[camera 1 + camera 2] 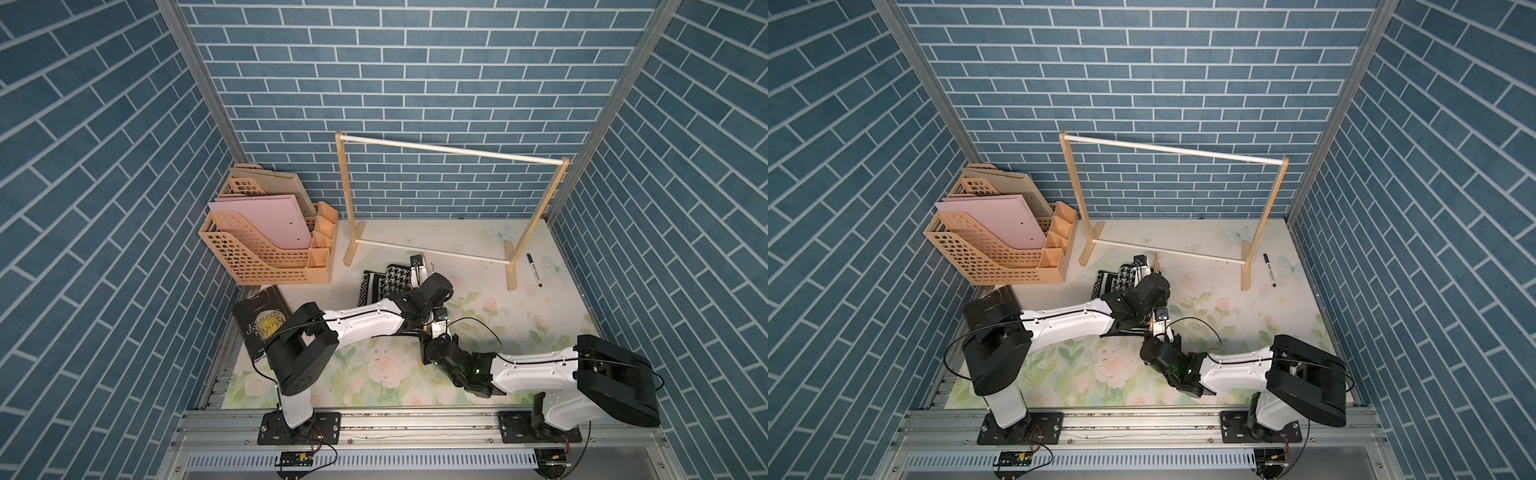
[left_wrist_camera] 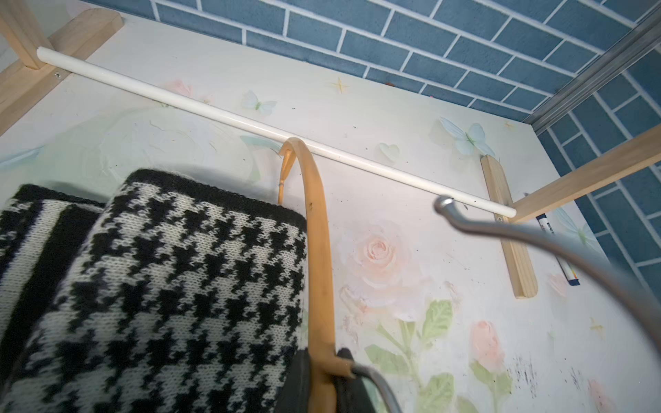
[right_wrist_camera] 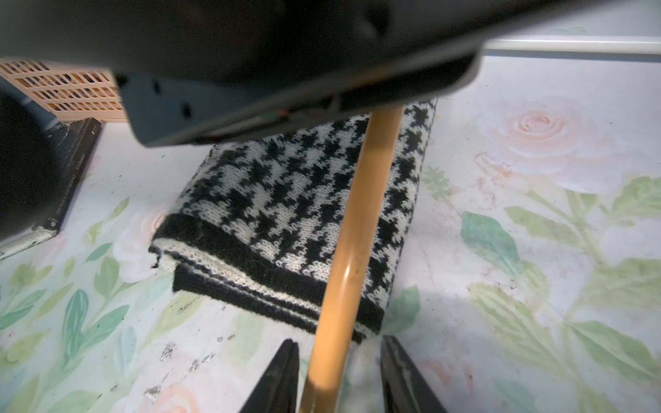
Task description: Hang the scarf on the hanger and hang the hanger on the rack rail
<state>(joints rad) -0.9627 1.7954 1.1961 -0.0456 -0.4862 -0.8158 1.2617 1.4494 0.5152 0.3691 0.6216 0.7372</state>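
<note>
The houndstooth scarf lies folded on the table in front of the rack, partly under the left arm. The light-wood hanger runs along the scarf's right edge, and its metal hook points away from the cloth. My left gripper is shut on the hanger at the neck below the hook. My right gripper straddles the hanger's other arm, which crosses above the scarf; its jaws stand open with a gap on each side. Only the top of the hanger's lower bar shows, beside the scarf.
The wooden rack with white rods stands just behind the scarf, its low rod close to the hanger's tip. A peach file organizer and a dark book are at the left. A marker pen lies at the right.
</note>
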